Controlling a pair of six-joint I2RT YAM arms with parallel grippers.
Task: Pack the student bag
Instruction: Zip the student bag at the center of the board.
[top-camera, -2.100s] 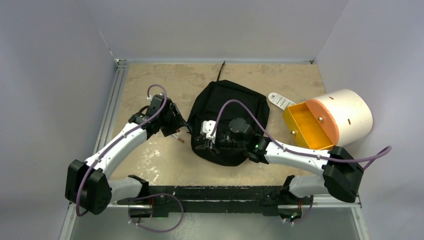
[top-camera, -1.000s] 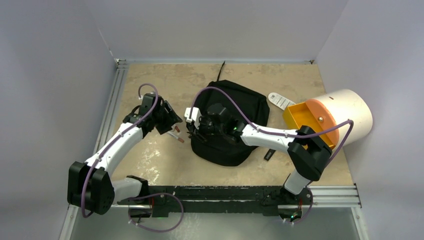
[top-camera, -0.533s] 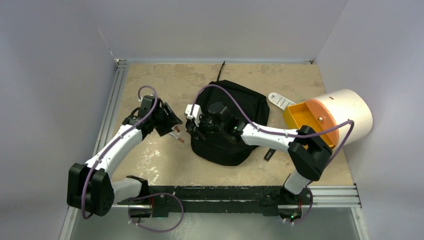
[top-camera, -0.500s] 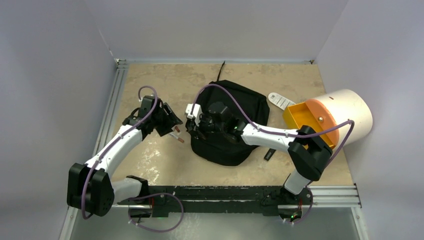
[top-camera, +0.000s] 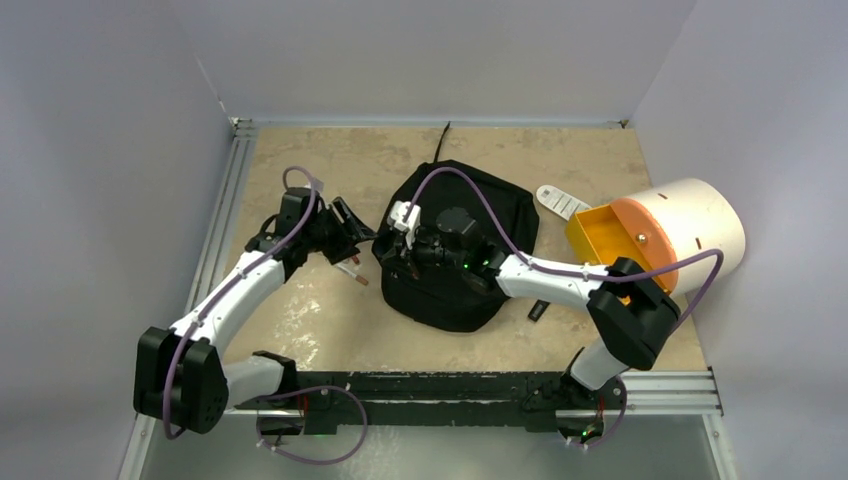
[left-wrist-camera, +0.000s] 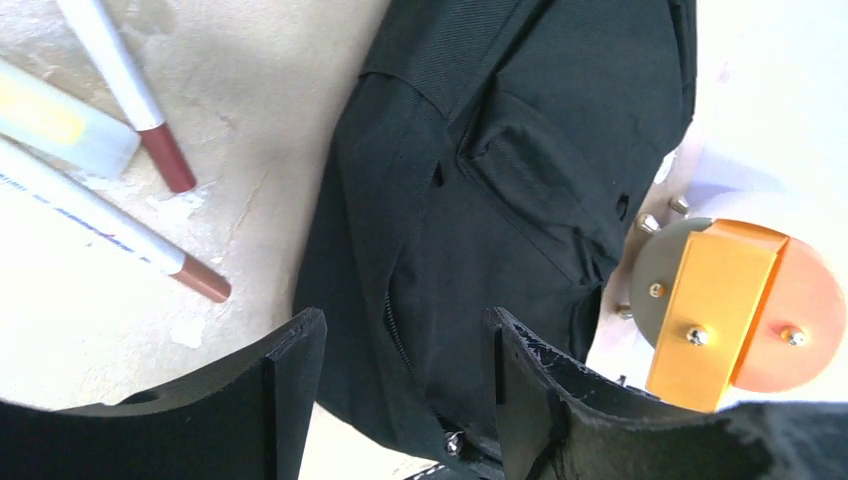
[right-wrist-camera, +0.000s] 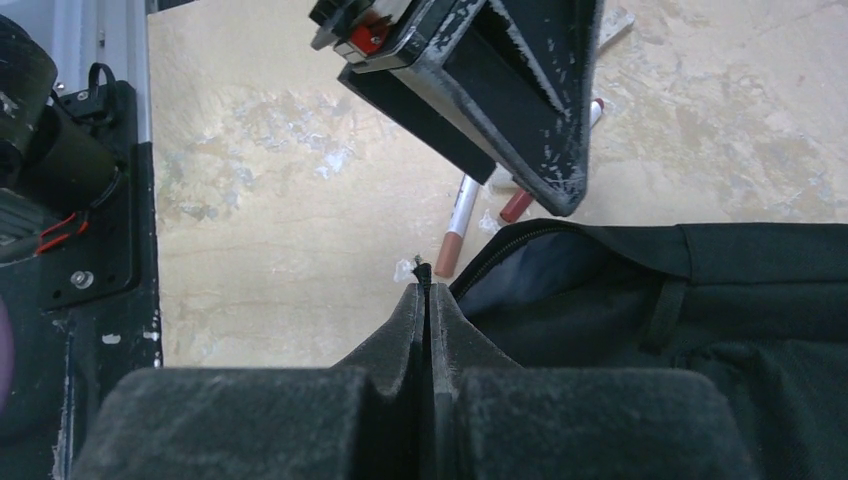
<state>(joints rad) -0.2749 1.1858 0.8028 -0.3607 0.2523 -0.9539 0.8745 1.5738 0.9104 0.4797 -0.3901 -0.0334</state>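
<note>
The student bag (top-camera: 470, 215) is a black backpack lying flat mid-table. My right gripper (top-camera: 397, 252) reaches across the bag to its left edge. In the right wrist view it (right-wrist-camera: 425, 290) is shut on a small black zipper pull; beside it the zip gapes and shows grey lining (right-wrist-camera: 545, 280). My left gripper (top-camera: 358, 238) is open and empty, just left of the bag. In the left wrist view the gripper (left-wrist-camera: 402, 325) hangs above the bag (left-wrist-camera: 520, 150), with the bag's zipper line seen between the jaws.
Two white pens with brown caps (left-wrist-camera: 130, 90) and a white-yellow eraser (left-wrist-camera: 60, 125) lie left of the bag. A cream-and-orange cylinder with an orange tray (top-camera: 660, 240) lies at the right. A white ruler-like item (top-camera: 562, 202) and a small black object (top-camera: 537, 310) lie nearby.
My right gripper has shifted right along the bag's left edge, and has closed. My left gripper has turned a little.
</note>
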